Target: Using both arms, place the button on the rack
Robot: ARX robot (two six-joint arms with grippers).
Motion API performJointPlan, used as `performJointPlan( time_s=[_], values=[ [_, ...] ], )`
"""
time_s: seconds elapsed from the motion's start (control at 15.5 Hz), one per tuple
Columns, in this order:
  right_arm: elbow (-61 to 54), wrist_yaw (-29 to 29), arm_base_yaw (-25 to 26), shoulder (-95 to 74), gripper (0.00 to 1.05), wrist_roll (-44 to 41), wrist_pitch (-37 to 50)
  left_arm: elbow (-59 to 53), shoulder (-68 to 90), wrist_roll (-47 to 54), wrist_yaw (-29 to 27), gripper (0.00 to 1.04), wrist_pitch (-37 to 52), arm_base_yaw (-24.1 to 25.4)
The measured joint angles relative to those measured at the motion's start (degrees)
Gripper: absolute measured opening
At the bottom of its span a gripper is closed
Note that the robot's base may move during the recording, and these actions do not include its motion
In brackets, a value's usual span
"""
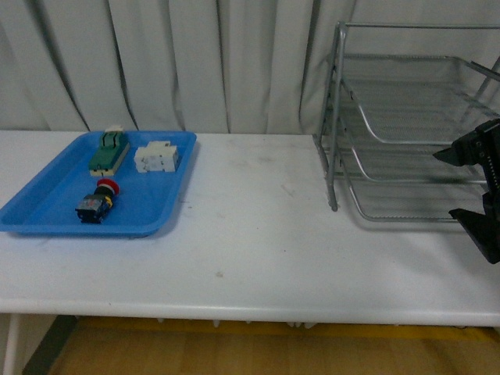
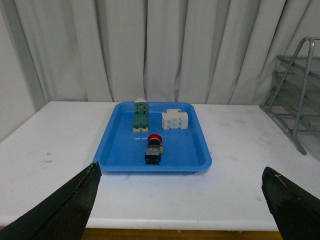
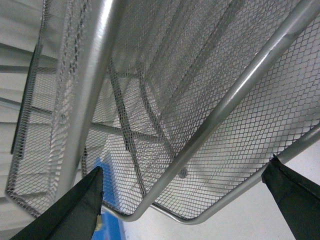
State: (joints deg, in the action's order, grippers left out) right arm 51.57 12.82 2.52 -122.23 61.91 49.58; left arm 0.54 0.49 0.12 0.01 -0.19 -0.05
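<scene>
Button (image 1: 97, 201): small red-capped, yellow-ringed push-button switch with a black-and-blue body, lying on its side, well ahead of the left fingers (image 2: 65, 210).
Rack (image 1: 406, 117): silver three-tier wire-mesh stand, upright, just ahead of the right fingers (image 1: 469, 150).

Blue tray (image 1: 47, 215) on white table (image 1: 258, 234), green-topped block (image 1: 108, 153) beside white terminal block (image 1: 157, 158) inside, pale curtain (image 1: 195, 62) behind

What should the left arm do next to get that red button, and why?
Probably ease the left end effector forward and down toward the button: it lies in the blue tray, untouched, and the open jaws hang well short of it.
</scene>
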Motion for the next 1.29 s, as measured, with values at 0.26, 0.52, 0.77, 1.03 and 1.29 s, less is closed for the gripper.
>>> performJointPlan(
  time_s=[0.26,0.52,0.77,1.03,1.29],
  values=[
    [12.07,-4.0,-1.03,-10.84,0.44,3.1,0.37,0.0,0.0,0.02,0.0,0.98,-0.02,0.0],
    [-5.86,-1.99,0.26,-4.72,0.04,16.48,15.39,0.0,0.0,0.0,0.0,0.98,-0.02,0.0],
    [-20.17,0.48,1.38,1.14,0.03,17.25,23.19,0.0,0.0,0.0,0.0,0.98,-0.04,0.0],
    [-25.66,1.9,2.75,4.35,0.03,17.68,24.2,0.0,0.0,0.0,0.0,0.98,-0.04,0.0],
    [-28.2,2.27,2.8,5.18,0.3,13.0,24.11,0.0,0.0,0.0,0.0,0.98,-0.04,0.0]
  ],
)
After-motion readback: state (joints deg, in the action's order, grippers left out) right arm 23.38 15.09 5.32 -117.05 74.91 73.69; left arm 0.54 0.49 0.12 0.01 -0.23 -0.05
